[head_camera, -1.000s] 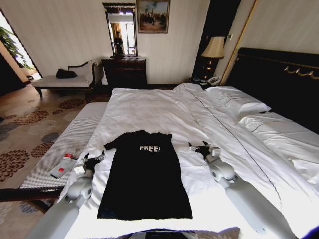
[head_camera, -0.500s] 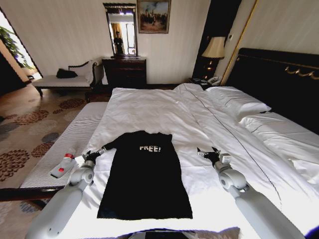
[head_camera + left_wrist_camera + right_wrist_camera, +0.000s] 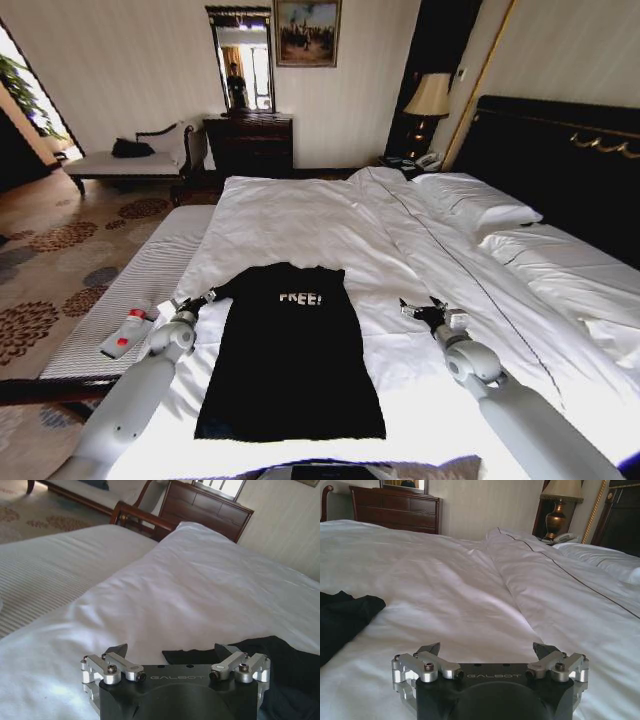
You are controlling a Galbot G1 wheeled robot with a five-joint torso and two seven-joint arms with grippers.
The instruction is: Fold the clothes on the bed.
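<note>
On the white bed [image 3: 330, 215], the right gripper has drawn outward from the black T-shirt [image 3: 290, 350], left gripper [image 3: 196, 301] at its sleeve, right gripper [image 3: 424, 309] well apart, fingers wide and empty; folding is not begun.

Black short-sleeved T-shirt [image 3: 290, 360] lies spread flat on the white duvet near the foot of the bed [image 3: 330, 215], front up, white "FREE!" lettering across the chest. Collar points toward the far side of the bed, hem toward the near edge. The left sleeve sticks out, the right appears tucked in against the body. Bed: large, white sheets and pillows, dark headboard on the right. Duvet lightly wrinkled, one long seam running along it.
</note>
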